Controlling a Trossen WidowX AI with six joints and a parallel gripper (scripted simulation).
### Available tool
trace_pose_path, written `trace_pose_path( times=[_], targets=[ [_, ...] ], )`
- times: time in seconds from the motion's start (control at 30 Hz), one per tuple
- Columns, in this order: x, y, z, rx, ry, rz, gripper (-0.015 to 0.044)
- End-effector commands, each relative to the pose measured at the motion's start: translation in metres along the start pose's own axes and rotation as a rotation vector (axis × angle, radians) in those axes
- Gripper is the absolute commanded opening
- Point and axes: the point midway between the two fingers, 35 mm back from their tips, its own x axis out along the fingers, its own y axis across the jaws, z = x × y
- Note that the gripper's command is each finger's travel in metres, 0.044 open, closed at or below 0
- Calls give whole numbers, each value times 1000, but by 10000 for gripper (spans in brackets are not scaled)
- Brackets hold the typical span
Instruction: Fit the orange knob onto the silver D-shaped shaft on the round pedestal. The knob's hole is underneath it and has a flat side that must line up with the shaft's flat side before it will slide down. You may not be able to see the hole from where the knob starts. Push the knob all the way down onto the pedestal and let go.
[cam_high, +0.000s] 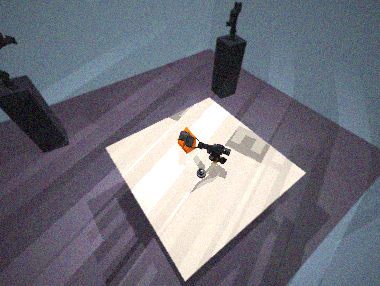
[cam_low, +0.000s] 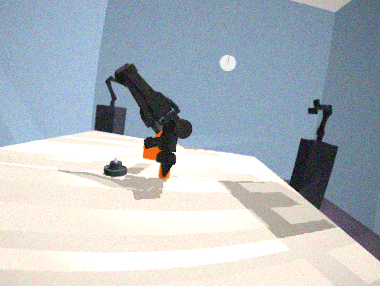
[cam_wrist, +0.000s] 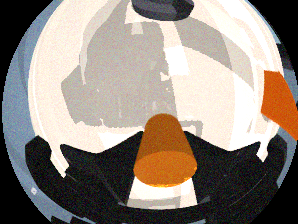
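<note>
The orange knob (cam_high: 215, 161) (cam_low: 160, 173) (cam_wrist: 165, 152) is a tapered cylinder, standing about upright at the table surface. My gripper (cam_low: 166, 165) (cam_wrist: 162, 135) points down and is shut on it, one black finger on each side. The round dark pedestal (cam_high: 201, 173) (cam_low: 115, 171) stands apart from the knob, to its left in the exterior view. The pedestal also shows at the top edge of the wrist view (cam_wrist: 162, 10), partly cut off. The silver shaft (cam_low: 115, 160) sticks up from its middle. The knob's hole, underneath it, is hidden, and the shaft's flat side cannot be made out.
An orange block (cam_low: 150, 152) (cam_wrist: 279, 101) sits at the arm's base, behind the gripper in the exterior view. The pale square table (cam_high: 185, 240) (cam_low: 150, 235) carries striped shadows. Dark pillars (cam_high: 228, 67) (cam_low: 314, 170) with small arms stand beyond the table.
</note>
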Motion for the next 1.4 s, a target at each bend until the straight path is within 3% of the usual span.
trace_pose_path(
  times=[0.0, 0.4, 0.8, 1.37],
  targets=[
    [-36, 8, -4, 11, 16, 29, 0],
    [-127, -5, -7, 13, 11, 25, 0],
    [-129, -8, -8, 6, 6, 65, 0],
    [-158, -26, -13, -3, 3, 387, 0]
  ],
)
